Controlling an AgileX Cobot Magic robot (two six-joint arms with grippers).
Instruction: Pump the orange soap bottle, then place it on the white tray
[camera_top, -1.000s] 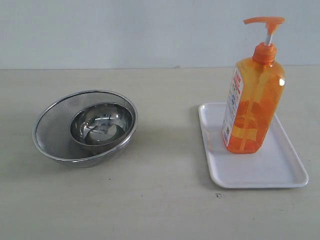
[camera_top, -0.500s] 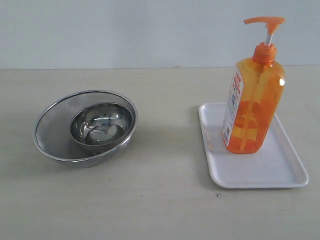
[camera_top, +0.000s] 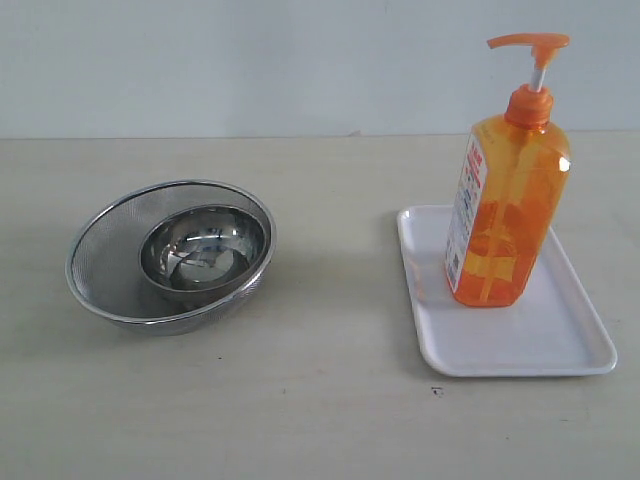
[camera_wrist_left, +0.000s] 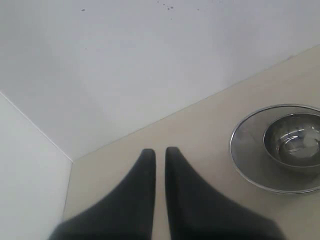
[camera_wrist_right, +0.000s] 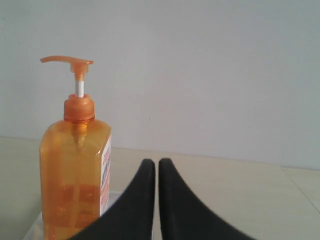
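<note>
1. The left hand (camera_wrist_left: 160, 150) has its two dark fingers (camera_wrist_left: 145, 170) drawn together, with only a thin slit between the tips. It grips nothing and touches nothing, and it hangs above the pale surface (camera_top: 320, 420).
2. The right hand (camera_wrist_right: 156, 161) is closed the same way, tips side by side and nothing between them. In its own view the orange soap bottle (camera_top: 505, 220) is close by but clear of the fingers, with no contact.
3. The orange soap bottle stands upright on the white tray (camera_top: 520, 345), toward the tray's far end. Its base is inside the low rim.
4. The bottle's pump head (camera_top: 530, 42) is raised, with the white stem showing below it. The white-and-red label (camera_top: 463, 215) faces the left of the exterior view.
5. The white tray lies flat on the right part of the surface.
6. A steel bowl (camera_top: 205, 245) sits inside a mesh strainer (camera_top: 105, 250) on the left part of the surface, well apart from the tray.
</note>
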